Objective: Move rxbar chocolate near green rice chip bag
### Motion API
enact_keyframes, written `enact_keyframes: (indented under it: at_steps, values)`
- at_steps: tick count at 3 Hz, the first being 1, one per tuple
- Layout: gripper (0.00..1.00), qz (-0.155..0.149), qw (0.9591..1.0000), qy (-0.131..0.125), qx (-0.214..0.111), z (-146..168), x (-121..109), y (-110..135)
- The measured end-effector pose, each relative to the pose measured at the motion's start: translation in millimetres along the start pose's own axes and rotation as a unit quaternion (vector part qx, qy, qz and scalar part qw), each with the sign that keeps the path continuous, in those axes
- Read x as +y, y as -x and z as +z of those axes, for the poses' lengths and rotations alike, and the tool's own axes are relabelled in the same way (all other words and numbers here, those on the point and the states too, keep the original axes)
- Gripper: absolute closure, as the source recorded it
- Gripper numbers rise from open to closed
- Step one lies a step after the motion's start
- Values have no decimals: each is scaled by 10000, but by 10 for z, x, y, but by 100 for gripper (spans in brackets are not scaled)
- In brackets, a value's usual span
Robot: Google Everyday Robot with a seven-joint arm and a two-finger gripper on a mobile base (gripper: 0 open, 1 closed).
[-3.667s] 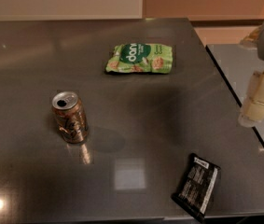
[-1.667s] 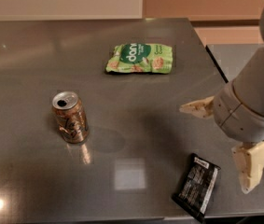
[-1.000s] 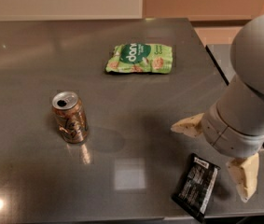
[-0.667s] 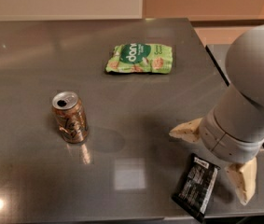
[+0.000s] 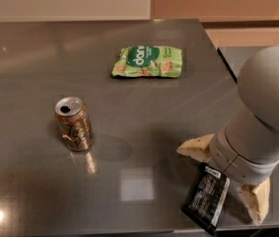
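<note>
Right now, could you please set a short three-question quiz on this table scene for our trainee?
1. True or false: the green rice chip bag lies farther back on the table than the soda can.
2. The gripper hangs over which item? A) soda can B) rxbar chocolate C) green rice chip bag
3. Fill in: the gripper's fingers are ____, one on either side of the rxbar chocolate.
Key: 1 true; 2 B; 3 open.
</note>
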State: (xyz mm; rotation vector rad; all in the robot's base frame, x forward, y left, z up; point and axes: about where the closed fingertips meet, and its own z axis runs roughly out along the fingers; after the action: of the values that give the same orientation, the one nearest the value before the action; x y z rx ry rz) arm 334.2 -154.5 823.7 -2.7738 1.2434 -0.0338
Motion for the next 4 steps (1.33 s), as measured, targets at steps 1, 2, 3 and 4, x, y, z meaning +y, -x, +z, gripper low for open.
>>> enact_keyframes:
  at_steps: [1, 2, 3, 4]
  values:
    - [16, -42, 10000, 30, 14, 50, 37, 26]
    - [39, -44, 10000, 56, 24, 75, 56, 41]
    - [62, -43, 10000, 56, 25, 32, 52, 42]
    - [85, -41, 10000, 55, 24, -36, 45, 43]
